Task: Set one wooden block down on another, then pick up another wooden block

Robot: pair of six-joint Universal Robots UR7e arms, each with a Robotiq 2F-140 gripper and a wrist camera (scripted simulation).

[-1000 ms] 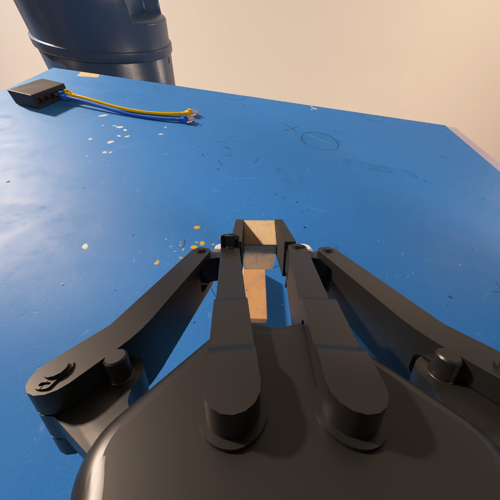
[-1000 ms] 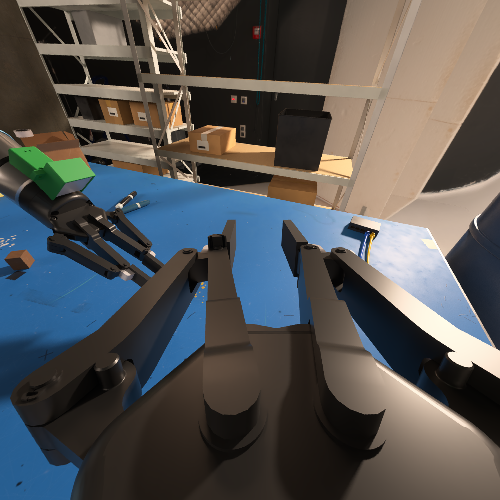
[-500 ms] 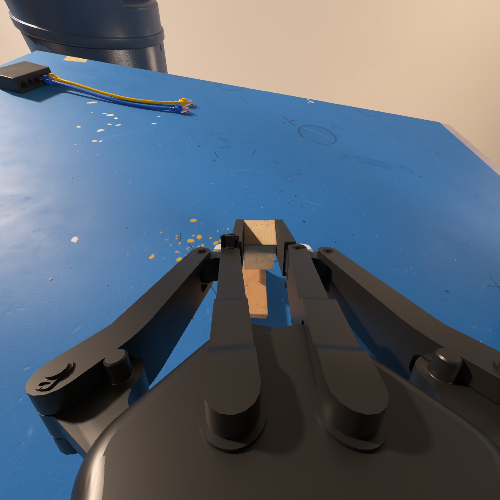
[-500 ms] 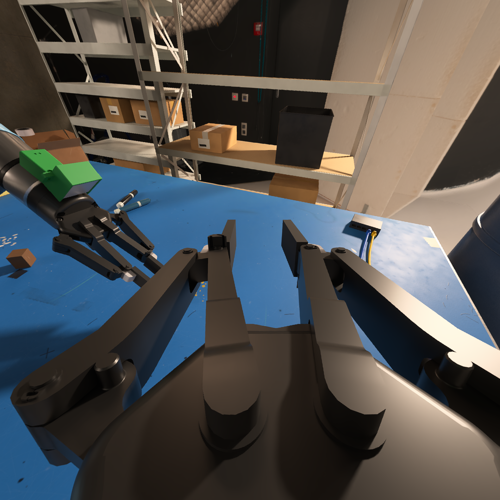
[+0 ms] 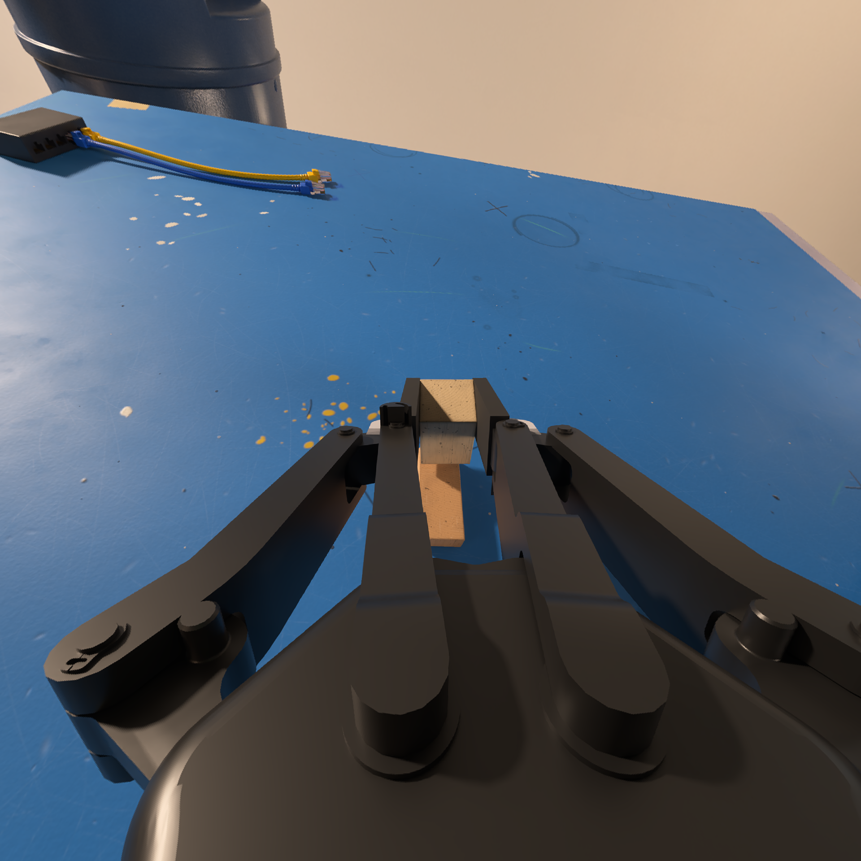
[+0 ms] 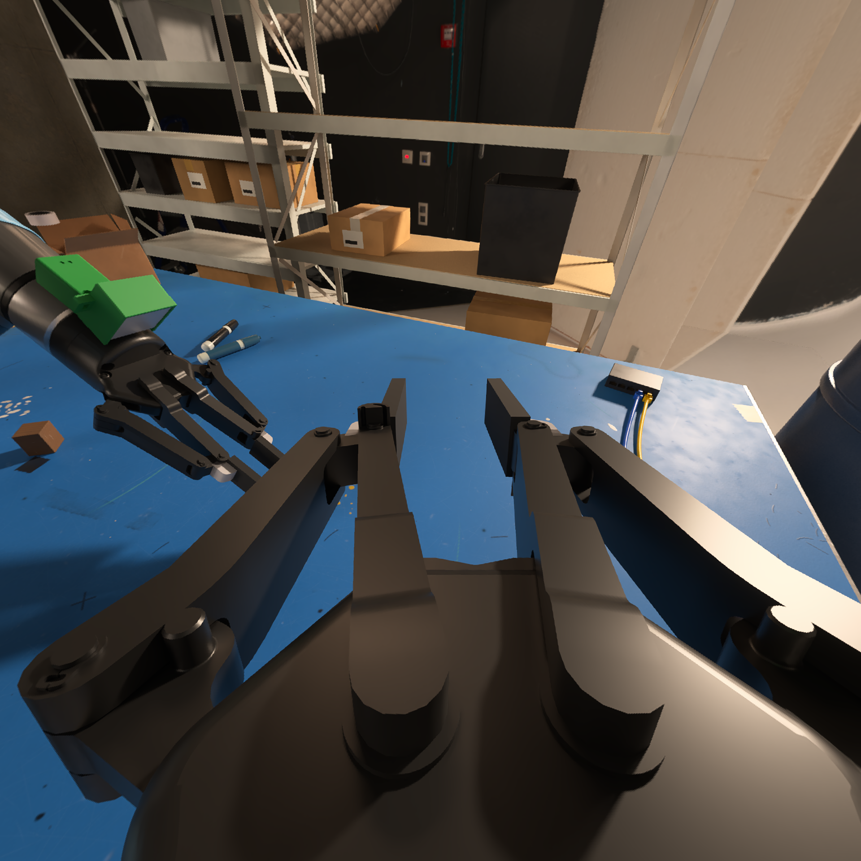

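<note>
My left gripper (image 5: 447, 393) is shut on a pale wooden block (image 5: 448, 442), held low over the blue table (image 5: 186, 326). Right under it lies an orange-tan wooden block (image 5: 440, 510), lengthways toward the camera; the held block is over its far end, and I cannot tell if they touch. My right gripper (image 6: 445, 410) is open and empty above the table. The right wrist view shows the left gripper (image 6: 186, 414) at the left, its fingertips hidden behind my right linkage. A dark brown wooden cube (image 6: 37, 437) sits on the table beyond it, at the far left.
A black network switch (image 5: 37, 135) with yellow and blue cables (image 5: 209, 167) lies near a large dark blue drum; it also shows in the right wrist view (image 6: 636, 382). Two markers (image 6: 223, 340) and a cardboard box (image 6: 93, 242) lie at the far edge. Shelving stands beyond.
The left gripper came down slightly with the pale block, then held still. Its grip is unchanged. The right gripper stays open and has barely moved.
</note>
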